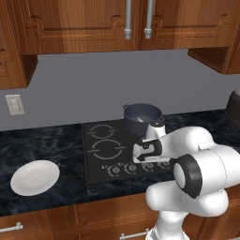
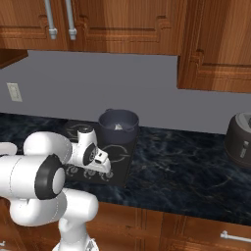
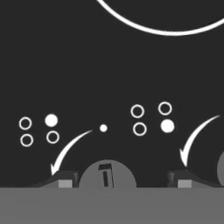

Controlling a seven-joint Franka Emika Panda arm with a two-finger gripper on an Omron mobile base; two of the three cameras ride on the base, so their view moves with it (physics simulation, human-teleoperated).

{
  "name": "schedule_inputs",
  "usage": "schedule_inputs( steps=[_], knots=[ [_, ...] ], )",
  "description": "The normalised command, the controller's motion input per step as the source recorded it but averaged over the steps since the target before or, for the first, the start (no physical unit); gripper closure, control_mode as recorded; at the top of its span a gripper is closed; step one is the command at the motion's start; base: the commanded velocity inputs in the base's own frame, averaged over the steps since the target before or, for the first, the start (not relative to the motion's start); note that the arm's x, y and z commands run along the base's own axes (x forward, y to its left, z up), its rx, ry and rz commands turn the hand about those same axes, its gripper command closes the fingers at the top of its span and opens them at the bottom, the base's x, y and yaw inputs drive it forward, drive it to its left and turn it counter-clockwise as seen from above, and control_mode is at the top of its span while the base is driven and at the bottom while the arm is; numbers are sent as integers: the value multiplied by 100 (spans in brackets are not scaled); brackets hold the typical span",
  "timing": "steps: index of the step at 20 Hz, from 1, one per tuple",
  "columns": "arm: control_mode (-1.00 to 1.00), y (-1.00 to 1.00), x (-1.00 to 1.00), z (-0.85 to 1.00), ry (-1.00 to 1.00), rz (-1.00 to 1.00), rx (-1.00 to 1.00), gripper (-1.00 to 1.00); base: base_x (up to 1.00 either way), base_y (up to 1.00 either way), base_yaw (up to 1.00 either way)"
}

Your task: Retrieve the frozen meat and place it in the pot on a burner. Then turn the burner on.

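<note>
The gripper hangs low over the front strip of the stove, its two dark tips spread apart on either side of a round grey knob marked with a short bar. Nothing is held between them. White curved arrows and small burner symbols are printed on the black panel around that knob. Behind the hand, on the back right burner, stands the pot, with a small pale shape inside that may be the frozen meat; too small to tell. A white plate lies on the dark surface, well left of the stove.
</note>
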Motion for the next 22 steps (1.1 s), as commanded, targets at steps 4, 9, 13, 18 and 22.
schedule_inputs(
  steps=[4,9,13,18,22],
  knots=[
    [-100,6,-20,-28,0,0,0,100,0,0,0],
    [-100,26,-30,-44,0,0,-6,100,0,0,0],
    [-100,15,-30,-48,0,0,-5,100,0,0,0],
    [-100,-1,-29,-59,0,0,0,100,0,0,0],
    [-100,-6,-34,-61,0,0,0,100,0,0,0]
  ],
)
